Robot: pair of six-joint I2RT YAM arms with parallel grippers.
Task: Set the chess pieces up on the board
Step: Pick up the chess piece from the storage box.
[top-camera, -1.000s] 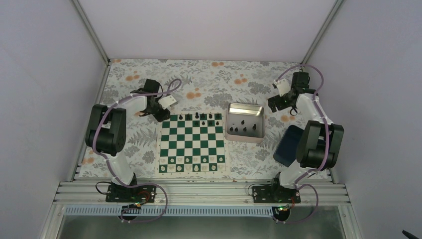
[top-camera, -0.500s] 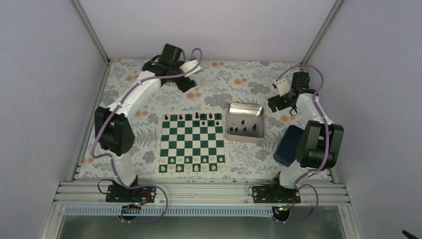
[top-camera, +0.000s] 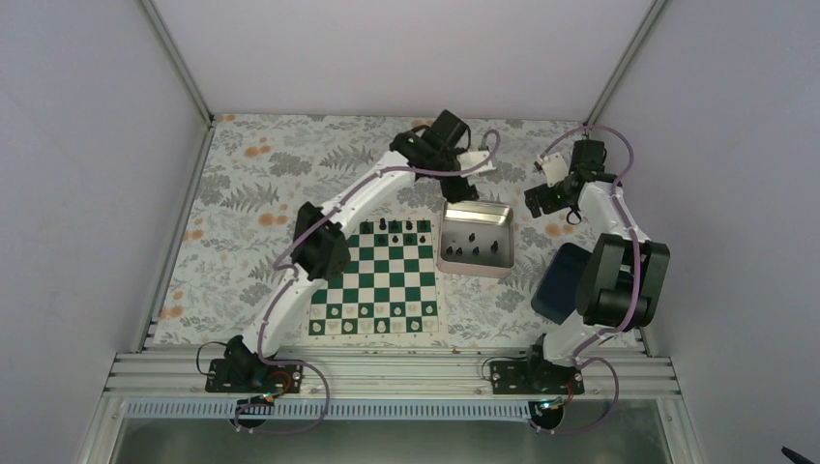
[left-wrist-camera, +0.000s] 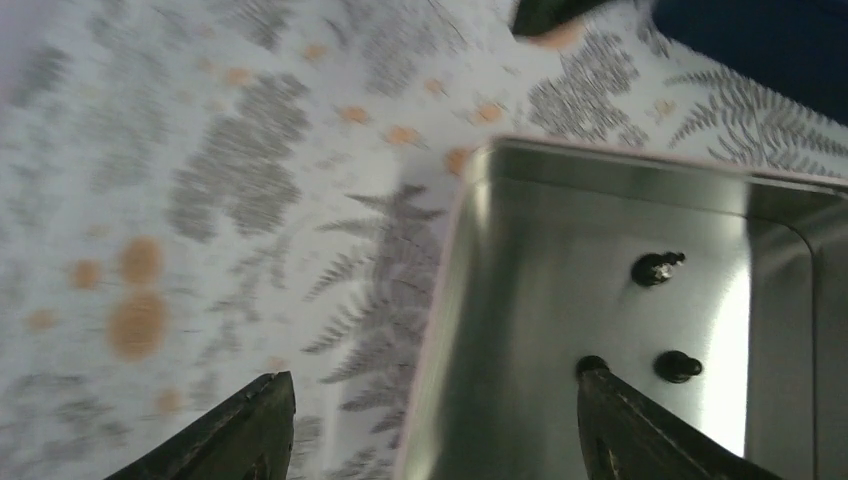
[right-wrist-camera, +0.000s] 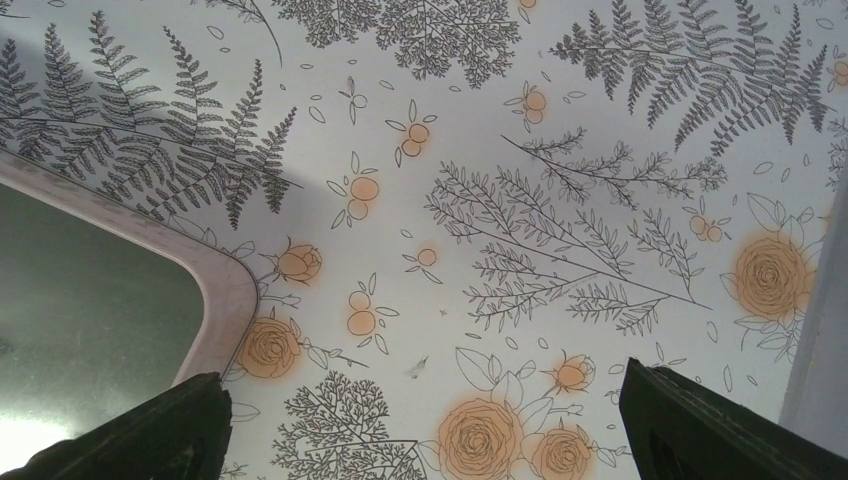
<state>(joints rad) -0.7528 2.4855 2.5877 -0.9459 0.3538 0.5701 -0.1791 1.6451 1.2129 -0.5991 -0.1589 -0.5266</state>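
- The left fingers are seen spread apart with nothing held between them; they are poised above the far left rim of the silvery tray; the left arm is stretched diagonally over the far left part of the board.
- In the left wrist view the tray's rim is seen running between the two tips; one tip is placed over the flowered tabletop, the other over the tray's floor.
- The right fingers are seen opened wide and empty; they are held over the tabletop just beyond the tray's far right corner; that rounded corner is seen at the left of the right wrist view.
- The black chess pieces are divided between two places; some are stood on the board's far rows, toward its right side; others are left inside the tray, where three are seen from the left wrist; the full count cannot be told.
- Small white pieces are lined along the board's nearest rows.
- The board is laid flat on the tabletop just left of the tray; a dark blue box is set right of the tray, partly hidden by the right arm.
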